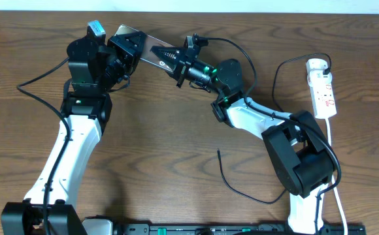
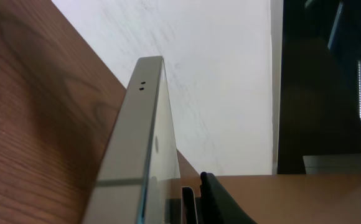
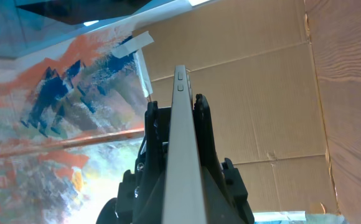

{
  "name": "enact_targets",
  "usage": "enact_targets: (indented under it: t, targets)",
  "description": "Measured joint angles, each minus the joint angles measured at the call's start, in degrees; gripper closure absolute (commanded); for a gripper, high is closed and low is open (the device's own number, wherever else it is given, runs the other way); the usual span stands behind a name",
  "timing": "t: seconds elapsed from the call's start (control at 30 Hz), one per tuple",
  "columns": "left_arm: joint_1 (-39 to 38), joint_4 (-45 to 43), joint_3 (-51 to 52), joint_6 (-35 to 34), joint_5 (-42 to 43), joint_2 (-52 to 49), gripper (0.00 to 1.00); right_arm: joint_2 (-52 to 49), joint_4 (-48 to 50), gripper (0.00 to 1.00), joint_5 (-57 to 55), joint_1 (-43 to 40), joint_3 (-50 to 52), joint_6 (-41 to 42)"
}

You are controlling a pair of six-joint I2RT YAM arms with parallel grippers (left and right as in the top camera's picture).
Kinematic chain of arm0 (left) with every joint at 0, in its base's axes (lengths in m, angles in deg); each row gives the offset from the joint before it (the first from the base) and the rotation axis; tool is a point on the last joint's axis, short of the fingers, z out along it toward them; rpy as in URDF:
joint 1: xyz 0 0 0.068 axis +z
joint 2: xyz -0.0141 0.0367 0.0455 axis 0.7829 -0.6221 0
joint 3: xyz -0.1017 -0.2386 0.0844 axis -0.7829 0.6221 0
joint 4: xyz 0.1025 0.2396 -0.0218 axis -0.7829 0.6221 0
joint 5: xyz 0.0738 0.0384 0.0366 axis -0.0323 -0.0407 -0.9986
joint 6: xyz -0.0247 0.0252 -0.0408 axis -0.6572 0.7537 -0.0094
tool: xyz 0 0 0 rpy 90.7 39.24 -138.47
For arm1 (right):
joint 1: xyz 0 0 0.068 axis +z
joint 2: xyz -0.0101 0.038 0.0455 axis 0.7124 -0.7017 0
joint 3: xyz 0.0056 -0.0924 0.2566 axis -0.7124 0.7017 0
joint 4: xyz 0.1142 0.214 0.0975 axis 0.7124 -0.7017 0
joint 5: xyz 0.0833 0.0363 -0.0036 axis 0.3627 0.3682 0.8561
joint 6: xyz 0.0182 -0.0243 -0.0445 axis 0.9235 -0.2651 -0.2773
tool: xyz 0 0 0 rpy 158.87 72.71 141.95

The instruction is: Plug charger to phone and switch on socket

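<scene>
Clamping the phone [image 1: 151, 51] above the tabletop's [image 1: 176, 130] far edge, long axis left-right: right fingers [image 3: 205, 137] clenched on it, left fingers [image 2: 221, 199] at the other end, hold unclear. Loose charger [image 1: 232, 188] toward the near edge, nearer the right fingers.

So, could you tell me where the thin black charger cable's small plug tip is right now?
In the overhead view, the plug tip lies free on the brown wooden table, right of centre, left of the right arm's bulky black joint.
</scene>
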Motion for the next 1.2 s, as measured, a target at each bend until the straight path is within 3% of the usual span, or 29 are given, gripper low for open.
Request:
enact_targets:
  t: [0.2, 0.27, 0.3, 0.43, 1.2]
  targets:
    - [0.0, 0.0, 0.0, 0.0, -0.46, -0.02, 0.78, -0.02, 0.0, 0.99, -0.31, 0.22, 0.0, 0.0]
    - [0.0, 0.0, 0.0, 0.0, -0.68, -0.02, 0.81, -0.02, 0.02, 0.99, -0.5, 0.33, 0.02, 0.0]
    - [0.0, 0.02, 0.0, 0.0, -0.83, -0.02, 0.88, -0.02, 0.07, 0.99, -0.63, 0.39, 0.0, 0.02]
    - [0.04, 0.04, 0.0, -0.02, -1.46, -0.09, 0.92, -0.02, 0.39, 0.99, -1.31, 0.68, 0.0, 0.07]
    - [0.48, 0.04, 0.0, -1.07, -1.51, -0.09, 0.92, -0.11, 0.37, 0.99, -2.73, 1.46, 0.02, 0.17]
